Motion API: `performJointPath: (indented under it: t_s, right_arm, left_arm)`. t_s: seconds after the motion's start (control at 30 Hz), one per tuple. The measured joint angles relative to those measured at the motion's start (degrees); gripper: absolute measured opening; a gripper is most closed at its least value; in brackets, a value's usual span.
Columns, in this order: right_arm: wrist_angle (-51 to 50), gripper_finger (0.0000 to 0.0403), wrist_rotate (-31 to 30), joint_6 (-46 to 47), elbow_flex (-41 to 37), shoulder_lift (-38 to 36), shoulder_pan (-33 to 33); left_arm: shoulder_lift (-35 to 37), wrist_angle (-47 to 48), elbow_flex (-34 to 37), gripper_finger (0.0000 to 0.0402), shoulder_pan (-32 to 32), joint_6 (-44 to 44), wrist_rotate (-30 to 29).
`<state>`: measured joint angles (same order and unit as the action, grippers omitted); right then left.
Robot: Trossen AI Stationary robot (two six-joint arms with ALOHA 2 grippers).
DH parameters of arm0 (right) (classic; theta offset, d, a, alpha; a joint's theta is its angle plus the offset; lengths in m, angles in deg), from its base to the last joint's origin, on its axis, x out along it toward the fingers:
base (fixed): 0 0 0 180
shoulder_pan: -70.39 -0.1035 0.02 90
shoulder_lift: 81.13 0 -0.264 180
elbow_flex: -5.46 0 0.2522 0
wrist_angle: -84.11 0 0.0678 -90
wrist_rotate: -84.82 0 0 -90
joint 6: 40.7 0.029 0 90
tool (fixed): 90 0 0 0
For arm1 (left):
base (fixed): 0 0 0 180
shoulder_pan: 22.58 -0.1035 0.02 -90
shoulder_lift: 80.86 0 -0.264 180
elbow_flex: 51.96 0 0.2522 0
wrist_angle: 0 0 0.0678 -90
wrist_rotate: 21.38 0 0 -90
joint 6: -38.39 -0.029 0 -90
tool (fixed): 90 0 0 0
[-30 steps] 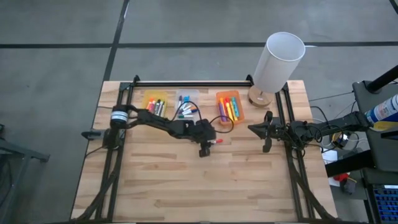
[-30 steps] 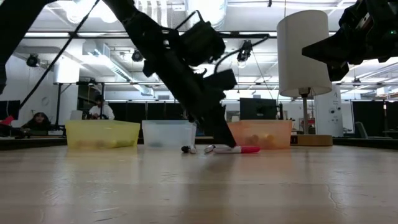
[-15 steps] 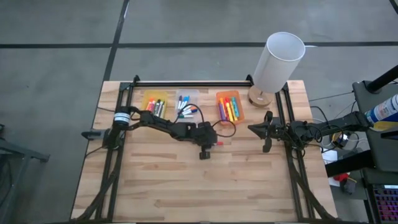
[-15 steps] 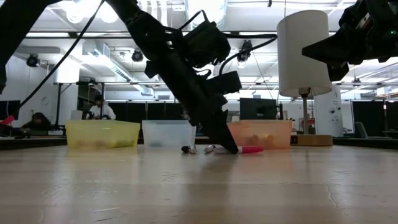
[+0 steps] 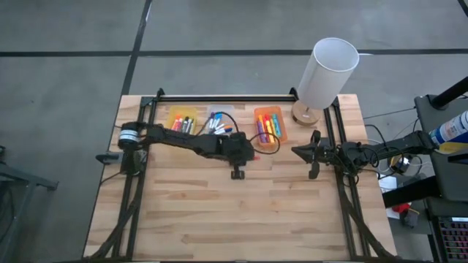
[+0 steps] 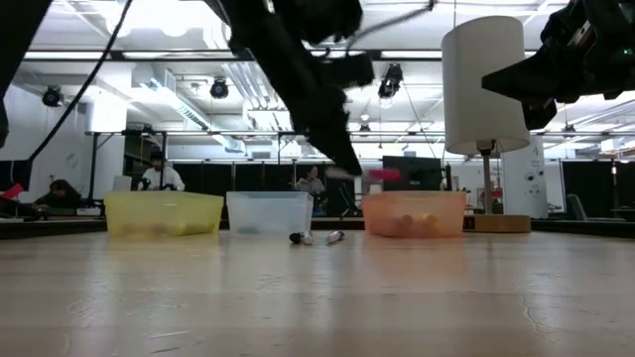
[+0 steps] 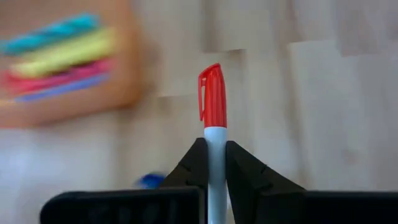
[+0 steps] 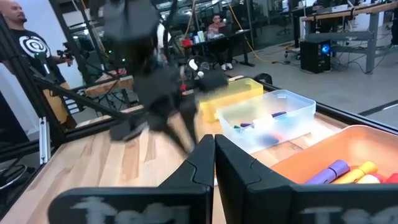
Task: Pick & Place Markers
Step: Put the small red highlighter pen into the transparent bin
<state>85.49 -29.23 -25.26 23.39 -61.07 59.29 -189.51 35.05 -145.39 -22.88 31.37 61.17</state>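
Observation:
My left gripper (image 5: 247, 155) hangs above the table's middle, near the orange bin (image 5: 270, 125), shut on a white-bodied marker with a red cap (image 7: 212, 93). In the low view that marker (image 6: 382, 175) is well clear of the tabletop. Two loose markers (image 6: 334, 237) lie on the table before the bins. More markers fill the yellow bin (image 5: 182, 119), the clear bin (image 5: 219, 120) and the orange bin. My right gripper (image 5: 298, 152) waits shut above the table's right side. My left gripper pinches the marker's white barrel (image 7: 214, 140) between its two fingers, just behind the red cap. The fingers slant down from the table's left. The marker sticks out past the fingertips, cap end toward the right, roughly level and lifted clear of the table.
A lamp with a white shade (image 5: 325, 77) stands at the far right corner on a wooden base. The three bins sit in a row along the far edge. Bare wood (image 5: 234, 219) covers the near half of the table. People sit in the room behind.
My left gripper has taken hold of the red-capped marker where it lay on the table and raised it, drifting toward the far edge. The marker has gone from lying on the wood to hanging level above it. The two other loose markers stay put.

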Motion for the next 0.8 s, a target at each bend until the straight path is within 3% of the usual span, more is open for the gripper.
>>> performJointPath:
  t_s: [0.13,0.27,0.63,0.8]
  right_arm:
    - [-0.1,0.0009,0.0,0.0,0.0,0.0,0.0]
    - [0.0,0.0009,0.0,0.0,0.0,0.0,0.0]
    - [0.0,0.0009,0.0,0.0,0.0,0.0,0.0]
    - [0.1,0.0009,0.0,0.0,0.0,0.0,0.0]
  left_arm:
    - [4.9,5.5,0.3,0.0027,-1.3,-2.6,-9.4]
    - [9.9,8.4,1.6,0.0027,-4.3,-3.1,-13.6]
    - [16.3,4.4,13.1,0.0029,-20.0,5.9,-12.5]
    - [14.9,1.7,16.8,0.0036,-25.1,10.9,-2.8]
